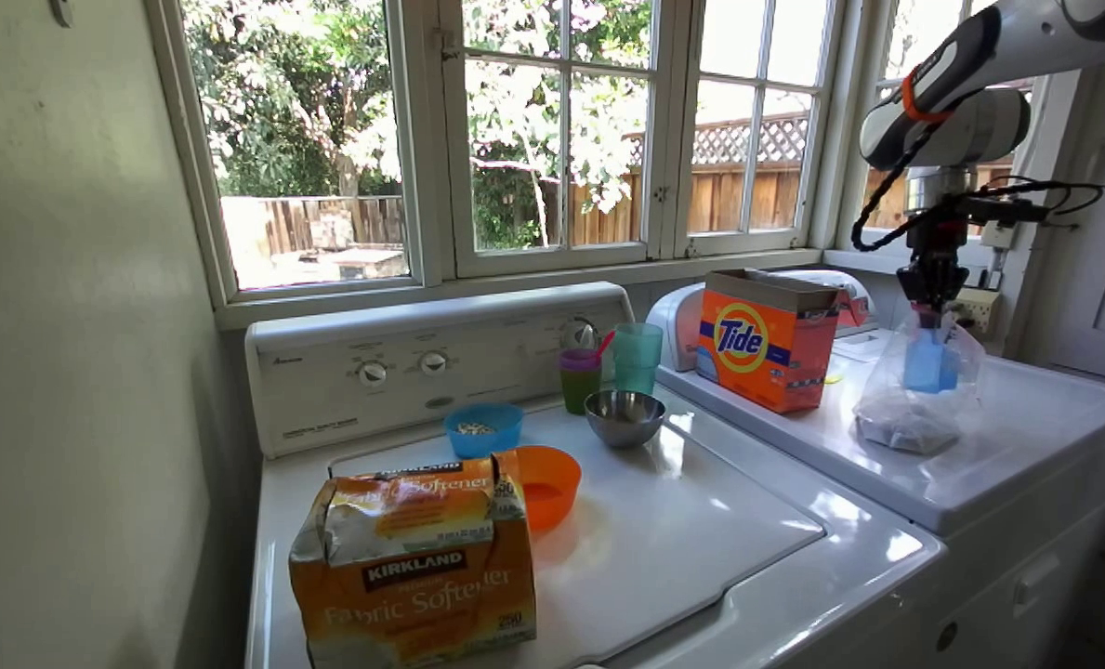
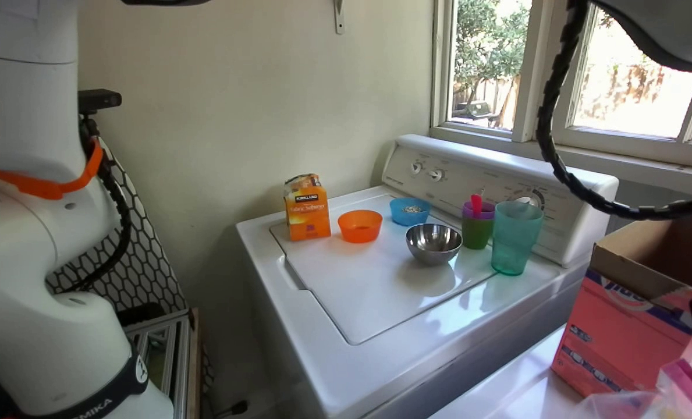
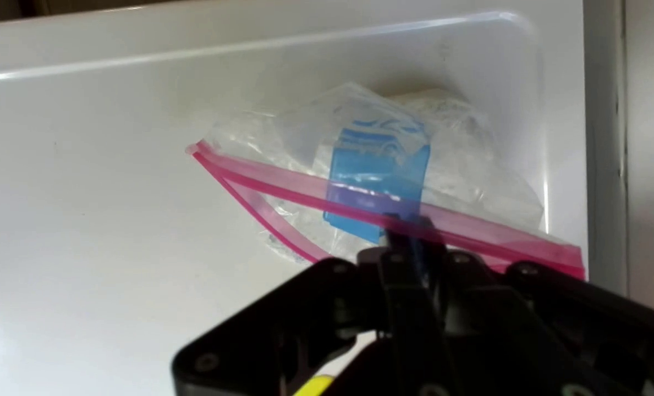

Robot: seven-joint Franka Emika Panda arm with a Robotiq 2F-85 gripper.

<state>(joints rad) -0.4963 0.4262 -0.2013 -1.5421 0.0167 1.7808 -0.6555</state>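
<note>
Black two-finger gripper [image 3: 415,234]: fingers nearly together, pinching the handle of a squarish blue plastic scoop [image 3: 373,162]. Exact contact spot hard to see; dark fingers and film cover it. Scoop hangs inside a clear plastic zip bag with pink seal [image 3: 282,190], its outline blurred by the film. Bag stands on a white enamel appliance top [image 3: 112,220]; pale contents slumped at its base, below the scoop, can't make out what. One seal strip disappears beneath the gripper. Yellow item [image 3: 314,386] at wrist view's bottom edge: cut off, partly behind gripper, unidentifiable.

In an exterior view, orange cardboard Tide box [image 2: 619,343] near the bag, cropped by right edge; bag mostly out of frame there.

On white washer [image 1: 691,548]: shiny metal bowl [image 1: 624,427]; blue plastic bowl [image 1: 478,446], pale bits inside too small to identify; translucent teal tumbler [image 1: 640,362]; green cup with purple rim [image 1: 582,386], pink utensil [image 1: 605,344] sticking out, lower part hidden. Orange plastic bowl [image 1: 559,483] half hidden behind crumpled orange Kirkland fabric softener box [image 1: 422,585].
</note>
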